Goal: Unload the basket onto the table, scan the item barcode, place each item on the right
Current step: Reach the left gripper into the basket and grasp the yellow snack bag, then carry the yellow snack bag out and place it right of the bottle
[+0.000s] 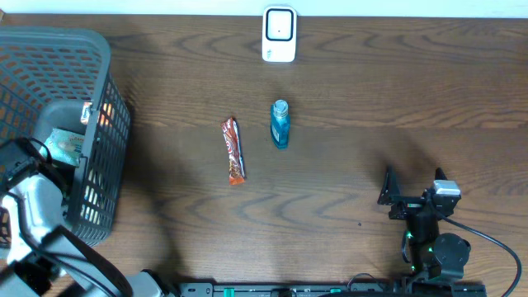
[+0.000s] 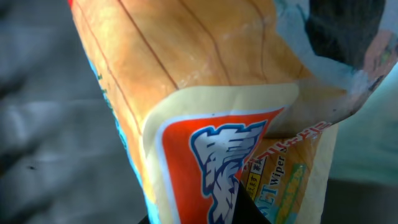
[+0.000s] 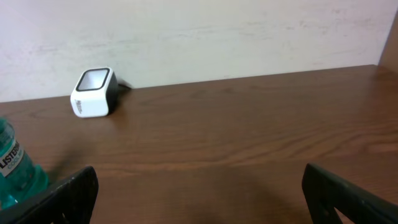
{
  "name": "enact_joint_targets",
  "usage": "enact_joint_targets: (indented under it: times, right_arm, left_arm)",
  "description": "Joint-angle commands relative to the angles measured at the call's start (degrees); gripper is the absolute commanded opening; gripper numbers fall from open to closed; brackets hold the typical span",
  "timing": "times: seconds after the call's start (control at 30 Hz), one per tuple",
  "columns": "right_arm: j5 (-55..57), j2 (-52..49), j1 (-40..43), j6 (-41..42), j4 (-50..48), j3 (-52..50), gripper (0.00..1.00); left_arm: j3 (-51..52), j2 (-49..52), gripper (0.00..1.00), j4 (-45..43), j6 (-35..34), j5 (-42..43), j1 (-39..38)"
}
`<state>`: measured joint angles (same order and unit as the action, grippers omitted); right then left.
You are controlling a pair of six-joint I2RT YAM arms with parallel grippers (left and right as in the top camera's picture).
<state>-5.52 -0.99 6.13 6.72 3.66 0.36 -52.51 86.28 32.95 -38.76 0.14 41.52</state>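
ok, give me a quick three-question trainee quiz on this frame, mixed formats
1. True or false: the right gripper is holding something.
2. In the overhead picture, on which side of the blue bottle does the snack bar lie? A) left B) right C) on top of it
3. Short answer: the left gripper is down in the basket, far from the scanner. What is it shut on?

Key
1. False: its jaws stand open over bare table.
2. A, with a gap between them.
3. The orange packet, which fills the left wrist view.
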Motion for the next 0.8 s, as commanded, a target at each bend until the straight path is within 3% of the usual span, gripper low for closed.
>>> enact_joint_targets:
  times: [0.0,0.23,0.37,0.4,0.53,0.63,0.77]
  right_arm:
    - [0.0,0.2,-0.1,-0.6,0.2,0.0,0.99]
    - [0.0,0.2,-0.1,-0.6,0.2,0.0,0.99]
    - [0.0,0.2,-0.1,-0.6,0.2,0.0,0.99]
    - [0.0,0.2,-0.1,-0.6,0.2,0.0,0.99]
    - [0.0,0.2,-0.1,-0.6,0.2,0.0,0.99]
    - [0.0,0.2,-0.1,-0.6,0.2,0.0,0.99]
    - [0.0,0.2,-0.1,-0.6,0.2,0.0,0.99]
  left_arm:
    - [-4.1,-7.3,0.07,-1.7,0.6,7.0,0.0]
    - [-5.3,-23.0,0.08,-12.5,0.0,8.4,0.0]
    - [-5.3,-29.7,0.08,-19.0,-7.9,8.5,0.0]
    - [-5.3,-32.3,0.08,-21.1,-11.9,11.3,-0.1]
    - [-5.3,-35.5,0.08,-28.9,-16.9,26.9,-0.9]
    - [-5.3,-35.7,0.08,-41.7,-20.1,42.8,-5.2]
    - [-5.3,-35.7,0.08,-52.1,-20.1,50.9,-12.6]
